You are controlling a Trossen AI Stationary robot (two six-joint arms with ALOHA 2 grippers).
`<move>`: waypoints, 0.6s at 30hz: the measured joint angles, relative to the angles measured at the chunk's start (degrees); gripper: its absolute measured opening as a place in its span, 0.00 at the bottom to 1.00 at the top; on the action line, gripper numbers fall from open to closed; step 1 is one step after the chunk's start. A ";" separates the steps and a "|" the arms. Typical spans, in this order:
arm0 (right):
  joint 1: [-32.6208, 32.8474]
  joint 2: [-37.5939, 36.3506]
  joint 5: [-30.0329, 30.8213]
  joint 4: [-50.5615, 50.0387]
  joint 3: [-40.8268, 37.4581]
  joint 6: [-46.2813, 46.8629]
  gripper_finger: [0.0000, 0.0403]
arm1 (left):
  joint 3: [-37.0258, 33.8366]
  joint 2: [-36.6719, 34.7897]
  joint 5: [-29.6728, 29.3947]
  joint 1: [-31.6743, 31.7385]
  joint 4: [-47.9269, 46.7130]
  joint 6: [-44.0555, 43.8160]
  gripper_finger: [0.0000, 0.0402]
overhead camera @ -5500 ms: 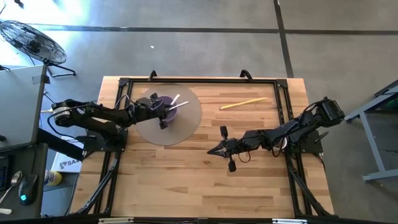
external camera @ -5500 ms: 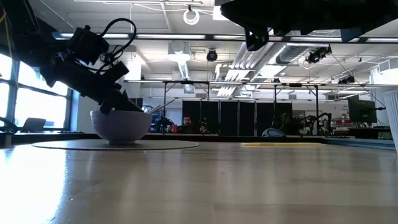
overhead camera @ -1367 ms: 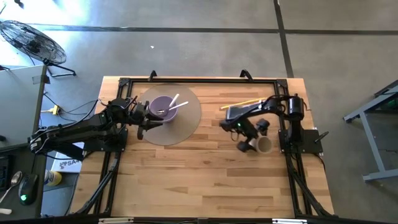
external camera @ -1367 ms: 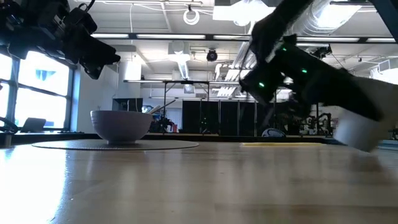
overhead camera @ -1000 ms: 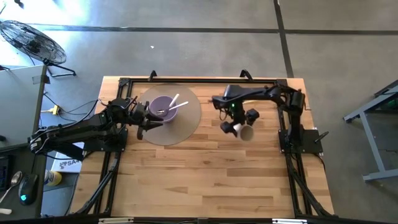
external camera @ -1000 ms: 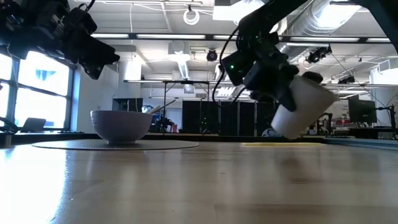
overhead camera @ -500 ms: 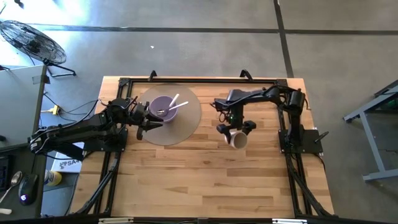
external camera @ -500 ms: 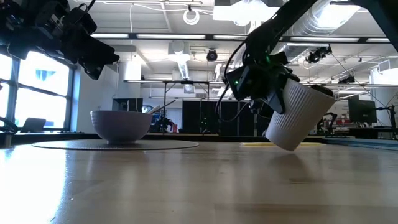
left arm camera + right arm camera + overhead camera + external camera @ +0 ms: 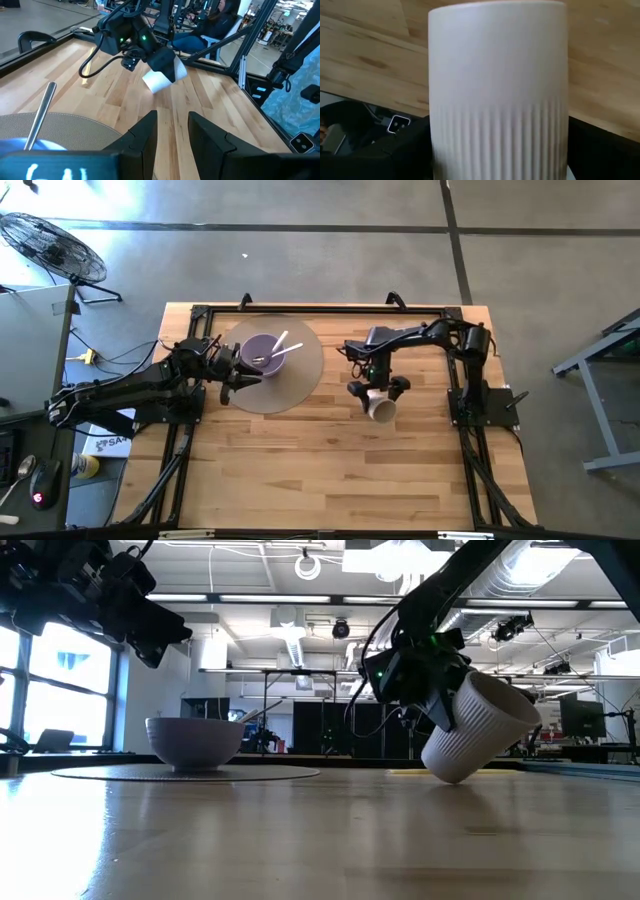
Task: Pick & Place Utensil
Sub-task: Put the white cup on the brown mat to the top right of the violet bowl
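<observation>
Your right gripper (image 9: 374, 393) pinched the white ribbed cup (image 9: 382, 408), held tilted just above the table (image 9: 300, 470) near its middle, presumably to set it upright as a utensil holder. The utensils (image 9: 279, 348) lay in the purple bowl (image 9: 262, 352) on the grey mat (image 9: 300, 385). Your left gripper (image 9: 228, 380), fingers spread, waited beside the bowl; nothing blocked the path between.

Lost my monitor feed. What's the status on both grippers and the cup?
Right gripper shut on white ribbed cup, tilted, low over mid-table. Left gripper open, hovering beside purple bowl holding utensils. Nothing under the cup.
</observation>
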 joint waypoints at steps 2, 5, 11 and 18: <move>0.00 0.00 -0.33 0.02 0.00 0.13 0.92 | 0.00 0.00 -0.02 0.02 0.00 0.00 0.26; 0.00 0.00 -0.98 -0.05 0.00 0.23 0.90 | 0.00 0.00 -0.02 0.00 0.00 0.00 0.26; 0.05 -0.18 -2.74 -0.47 0.00 -0.19 0.82 | 0.00 0.00 -0.07 0.01 -0.03 0.00 0.26; 2.61 -5.34 -4.05 -2.01 0.00 0.80 0.80 | 0.00 0.00 -0.21 0.02 -0.11 0.01 0.26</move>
